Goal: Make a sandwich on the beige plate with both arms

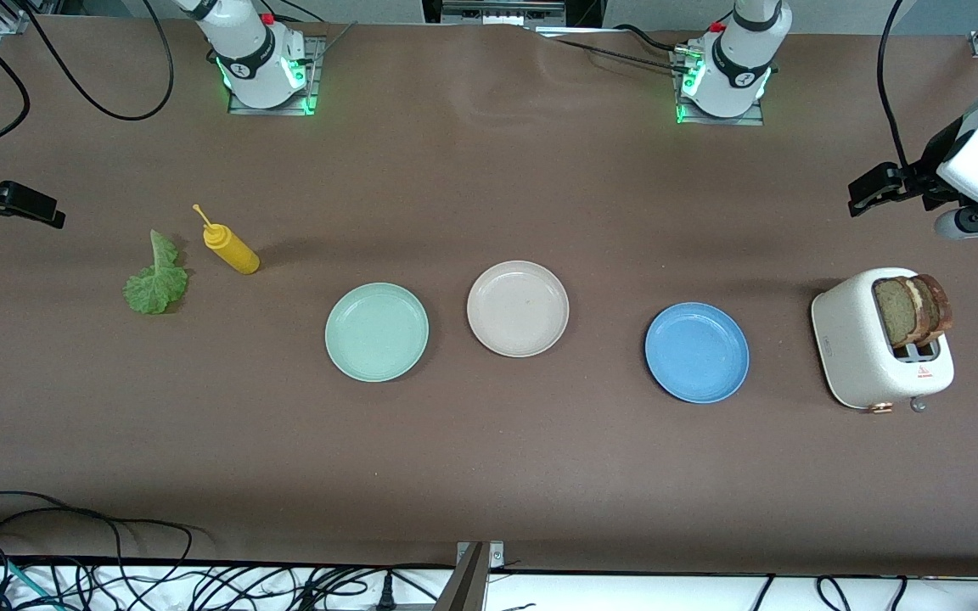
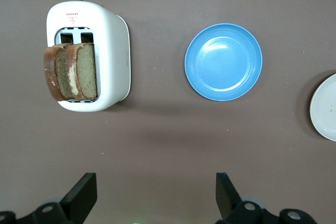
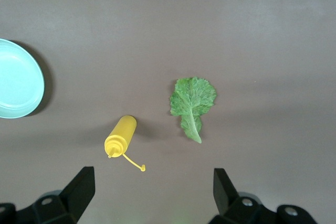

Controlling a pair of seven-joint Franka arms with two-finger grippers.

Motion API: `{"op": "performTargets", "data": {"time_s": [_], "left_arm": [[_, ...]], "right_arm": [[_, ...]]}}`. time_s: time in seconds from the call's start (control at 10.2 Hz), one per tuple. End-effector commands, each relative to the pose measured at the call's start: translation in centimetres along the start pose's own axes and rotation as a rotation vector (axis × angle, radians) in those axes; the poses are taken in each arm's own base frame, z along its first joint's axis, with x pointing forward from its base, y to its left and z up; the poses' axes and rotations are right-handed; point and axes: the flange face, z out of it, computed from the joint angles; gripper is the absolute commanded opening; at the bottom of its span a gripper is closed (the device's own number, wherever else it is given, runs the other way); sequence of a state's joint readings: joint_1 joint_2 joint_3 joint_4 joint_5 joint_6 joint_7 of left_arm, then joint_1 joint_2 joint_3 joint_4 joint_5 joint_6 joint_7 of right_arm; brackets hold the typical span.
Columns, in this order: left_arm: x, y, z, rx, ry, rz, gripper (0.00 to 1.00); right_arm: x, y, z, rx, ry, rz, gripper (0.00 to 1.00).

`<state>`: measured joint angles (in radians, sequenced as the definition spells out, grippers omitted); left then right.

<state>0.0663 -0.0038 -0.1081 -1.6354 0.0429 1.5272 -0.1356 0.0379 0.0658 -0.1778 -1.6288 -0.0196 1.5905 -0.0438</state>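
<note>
Surface [image 1: 489, 475]: brown, carrying three plates in a row, a toaster, a lettuce leaf and a squeeze bottle.
Beige plate [image 1: 517, 308]: middle of the row, bare, lying flat; slightly farther from the front camera than its two neighbours.
Mint green plate [image 1: 376, 332]: beside the beige plate, toward the right arm's end; bare.
Blue plate [image 1: 697, 352]: beside the beige plate, toward the left arm's end; bare.
Toaster [image 1: 867, 352]: white, at the left arm's end of the surface, near the blue plate.
Bread slices [image 1: 913, 307]: brown with dark crusts, standing upright together in the toaster's slots, tops projecting.
Lettuce leaf [image 1: 156, 278]: ruffled, green, flat on the surface at the right arm's end, well apart from the beige plate.
Squeeze bottle [image 1: 230, 247]: yellow, lying on its side just beside the leaf.
Left gripper [image 2: 156, 195]: up in the air near the toaster; jaws spread wide, holding nothing.
Right gripper [image 3: 152, 192]: up in the air near the leaf and bottle; jaws spread wide, holding nothing.
</note>
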Motion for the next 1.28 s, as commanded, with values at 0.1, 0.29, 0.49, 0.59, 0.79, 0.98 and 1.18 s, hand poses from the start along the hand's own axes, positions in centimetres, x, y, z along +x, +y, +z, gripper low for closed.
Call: {"op": "performTargets", "data": {"time_s": [0.1,0.29,0.49,0.59,0.79,0.98,1.18], "left_arm": [[-0.1,-0.6,-0.3,-0.024,-0.007,0.007,1.0],[-0.1,-0.6,-0.3,-0.024,-0.008,0.007,1.0],[-0.1,-0.5,-0.3,-0.023,-0.008,0.009,1.0],[-0.1,-0.6,-0.3,-0.024,-0.007,0.007,1.0],[-0.1,-0.8,-0.3,-0.024,-0.007,0.004,1.0],[0.0,-0.8,-0.2,-0.024,-0.008,0.004,1.0],[-0.1,-0.8,-0.3,-0.024,-0.007,0.004,1.0]], "right_arm": [[-0.7,1.0,-2.7,-0.001,0.039,0.012,1.0],[-0.7,0.6,-2.9,0.001,0.045,0.009,1.0],[-0.6,0.2,-2.5,0.0,0.03,0.0,1.0],[-0.9,0.2,-1.9,0.001,-0.012,0.001,1.0],[-0.8,0.1,-1.7,0.0,-0.022,0.005,1.0],[-0.8,0.1,-1.7,0.0,-0.02,0.003,1.0],[-0.8,0.3,-1.6,0.001,-0.022,0.004,1.0]]}}
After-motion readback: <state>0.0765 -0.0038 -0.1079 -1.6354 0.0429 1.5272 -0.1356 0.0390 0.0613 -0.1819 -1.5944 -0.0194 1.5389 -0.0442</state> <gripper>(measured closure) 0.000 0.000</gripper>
